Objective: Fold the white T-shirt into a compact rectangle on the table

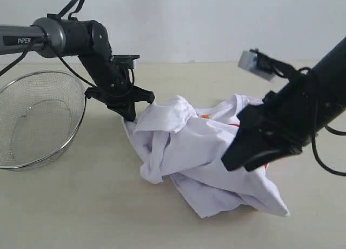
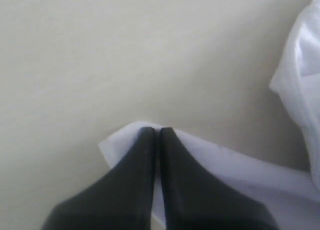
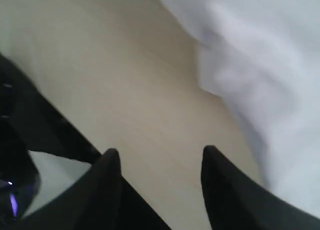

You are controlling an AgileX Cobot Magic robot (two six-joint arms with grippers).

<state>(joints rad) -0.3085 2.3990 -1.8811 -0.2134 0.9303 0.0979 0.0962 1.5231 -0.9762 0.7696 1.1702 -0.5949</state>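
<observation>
Shirt: the white T-shirt (image 1: 189, 146) lies in a crumpled heap on the surface (image 1: 81, 211), to the right of the wire-mesh basket (image 1: 40, 72) and apart from it. An orange neck tag (image 1: 204, 116) peeks out of the folds.
Left gripper: the left gripper (image 1: 130, 117) has its fingers pressed together on a corner of fabric at the heap's left edge, low over the surface.
Right gripper: the right gripper (image 1: 236, 165) hangs over the heap's right side with its fingers spread, holding nothing.
Done: nothing is folded, and sleeves and hem cannot be told apart.
To do: likely everything, spreading the shirt flat and then folding sleeves and body into a rectangle.
Stage: very early, by my judgement.
</observation>
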